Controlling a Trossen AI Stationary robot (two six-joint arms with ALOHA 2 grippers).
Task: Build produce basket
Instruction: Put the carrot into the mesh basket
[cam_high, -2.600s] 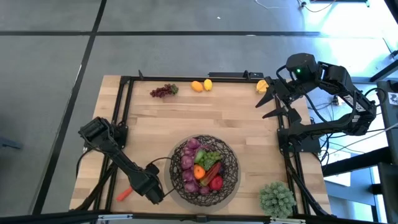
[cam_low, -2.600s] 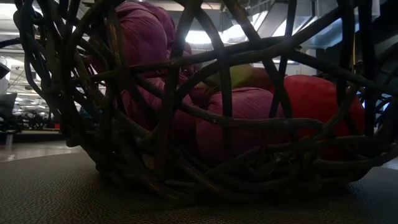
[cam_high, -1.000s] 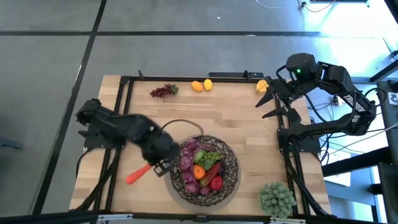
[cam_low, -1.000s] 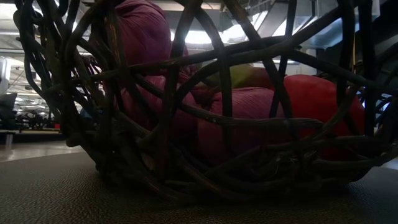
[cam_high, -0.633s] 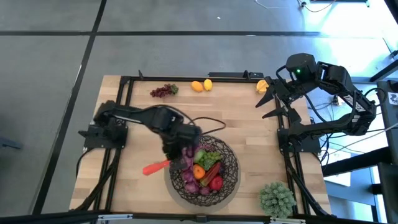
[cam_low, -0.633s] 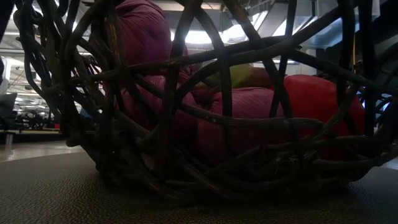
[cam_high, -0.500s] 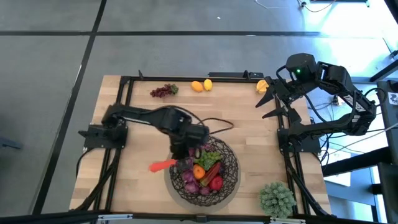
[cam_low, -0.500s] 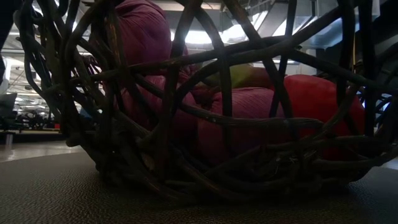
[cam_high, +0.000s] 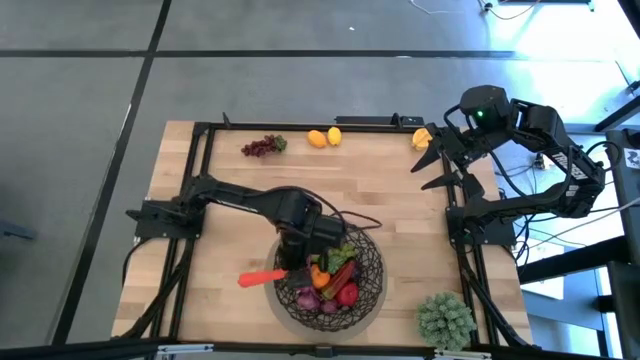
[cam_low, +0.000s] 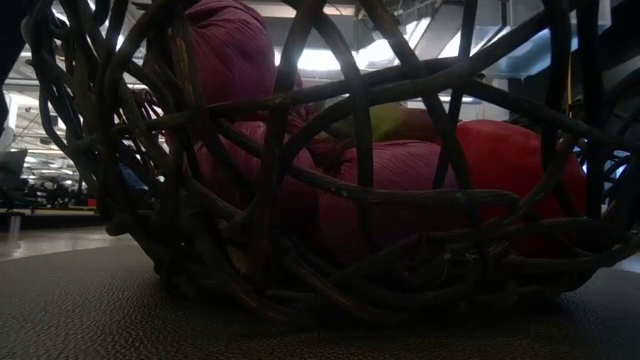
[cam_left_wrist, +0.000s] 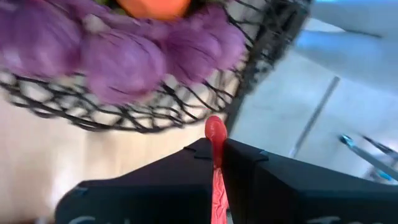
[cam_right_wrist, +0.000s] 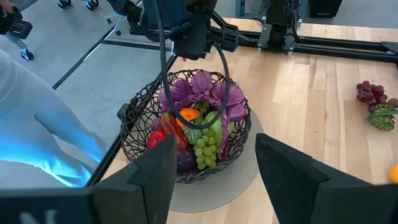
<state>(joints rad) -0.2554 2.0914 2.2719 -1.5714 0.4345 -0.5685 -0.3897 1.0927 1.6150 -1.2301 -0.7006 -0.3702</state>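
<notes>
The dark woven basket (cam_high: 372, 262) stands near the table's near edge with purple, green, orange and red produce (cam_right_wrist: 198, 118) inside; it fills the low view (cam_low: 330, 250). My left gripper (cam_high: 293, 264) hangs over the basket's left rim, shut on a long red pepper (cam_high: 260, 278). My right gripper (cam_high: 432, 165) waits open, high at the table's far right, its fingers (cam_right_wrist: 292, 174) framing the basket from afar. Purple grapes (cam_high: 263, 146), yellow-orange fruits (cam_high: 324, 137) and another yellow piece (cam_high: 422, 137) lie along the far edge. My left gripper pinches the red pepper between its two fingers (cam_left_wrist: 261, 168), which lie along it. The pepper's thin end (cam_left_wrist: 214, 129) pokes out past the fingertips, toward the basket. The fingers slant down from the table's left. The pepper's body (cam_high: 252, 279) trails left, clear of the table.
A pale green spiky ball plant (cam_high: 445, 318) sits at the near right corner. A black frame (cam_high: 200, 130) borders the tabletop. Bare wood (cam_high: 400, 200) lies between the basket and the far fruits. A person in pale clothing (cam_right_wrist: 37, 118) stands by the near edge.
My left gripper has swung toward the table's right edge, from left of the basket to over its left rim, rising well up and rolling its wrist. The red pepper has travelled with it, clear of the table, and has turned about.
</notes>
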